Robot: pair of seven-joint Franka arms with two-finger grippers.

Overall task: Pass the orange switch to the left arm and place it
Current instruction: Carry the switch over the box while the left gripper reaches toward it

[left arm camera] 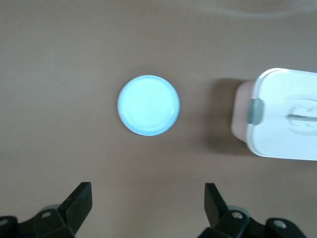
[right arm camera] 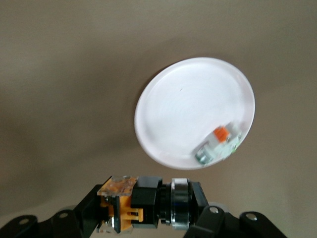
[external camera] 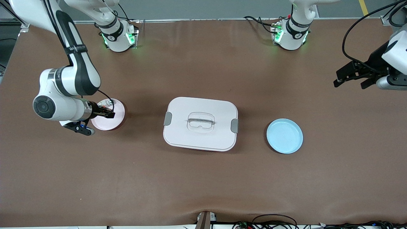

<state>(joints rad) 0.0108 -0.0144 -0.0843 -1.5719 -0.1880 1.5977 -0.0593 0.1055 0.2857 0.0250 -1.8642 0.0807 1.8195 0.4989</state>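
Your right claw (right arm camera: 143, 210) is clamped on the orange switch (right arm camera: 148, 206), up over the pink plate (external camera: 109, 119) where a small white piece (right arm camera: 218, 146) lies. Your left claw (left arm camera: 148, 203) waits wide open above the worktop (external camera: 203, 184), near the blue plate (external camera: 284, 136). The box (external camera: 201, 124) sits between the plates.

I've got a brown table covering (external camera: 203, 178) under everything. Toward the right arm's end sits a round pale pink plate (external camera: 116, 121), and on it I see a small white piece with orange and green bits (right arm camera: 220, 144) near the rim. Toward the left arm's end, a round light blue plate (external camera: 284, 136).
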